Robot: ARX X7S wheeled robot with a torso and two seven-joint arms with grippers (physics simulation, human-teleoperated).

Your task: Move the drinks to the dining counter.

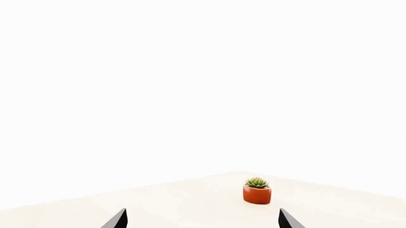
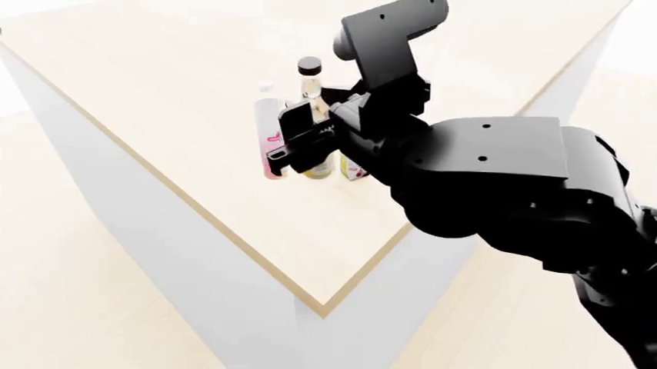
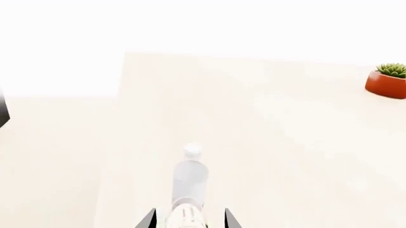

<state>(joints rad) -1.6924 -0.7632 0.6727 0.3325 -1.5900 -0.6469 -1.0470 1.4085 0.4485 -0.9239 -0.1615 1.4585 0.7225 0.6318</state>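
Three drinks stand together on the light-wood dining counter (image 2: 154, 69), back from its sharp corner. They are a slim white bottle with a pink label (image 2: 268, 138), a clear glass bottle with a black cap (image 2: 309, 75) and a white and yellow-green carton (image 2: 355, 171). My right gripper (image 2: 279, 151) is open around the white bottle (image 3: 189, 180), which stands upright between the fingers (image 3: 148, 219) with a small gap on each side. My left gripper (image 1: 203, 219) is open with nothing between its tips, off to the side of the counter top (image 1: 159, 199). It does not show in the head view.
A small succulent in a red pot (image 1: 256, 191) sits on the counter ahead of the left gripper; the right wrist view shows the succulent (image 3: 387, 80) far off to one side. The counter's white side (image 2: 185, 261) drops to a pale floor. My right arm (image 2: 493, 177) covers the counter's right part.
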